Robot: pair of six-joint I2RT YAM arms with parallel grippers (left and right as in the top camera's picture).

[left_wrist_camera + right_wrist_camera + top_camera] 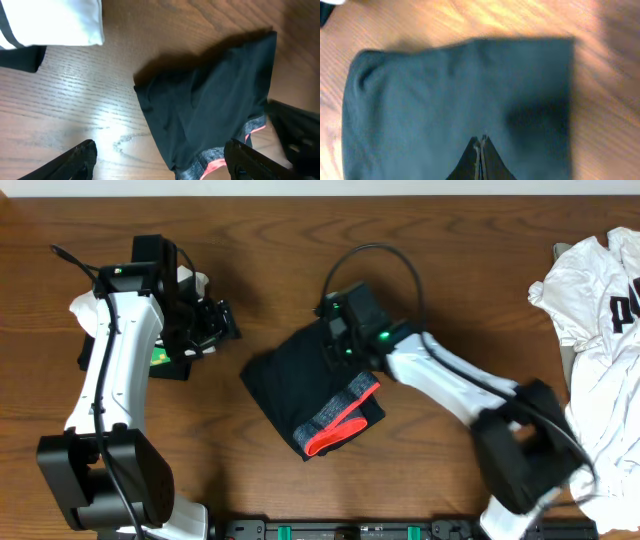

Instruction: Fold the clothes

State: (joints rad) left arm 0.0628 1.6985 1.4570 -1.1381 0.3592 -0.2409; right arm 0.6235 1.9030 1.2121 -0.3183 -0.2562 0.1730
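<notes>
The black pants (295,385) lie folded into a compact bundle in the middle of the table. Their grey waistband with the red-orange edge (343,417) faces the front right. My right gripper (336,340) is shut and sits over the bundle's far right part. In the right wrist view its closed tips (480,138) hover over the dark fabric (445,95), with no cloth seen between them. My left gripper (218,323) is open and empty, left of the pants. In the left wrist view the pants (210,100) lie ahead between its spread fingers (161,146).
A white T-shirt with black lettering (600,310) is heaped at the right edge. Another white garment (50,20) lies under the left arm, on a dark item (175,368). Bare wood surrounds the pants.
</notes>
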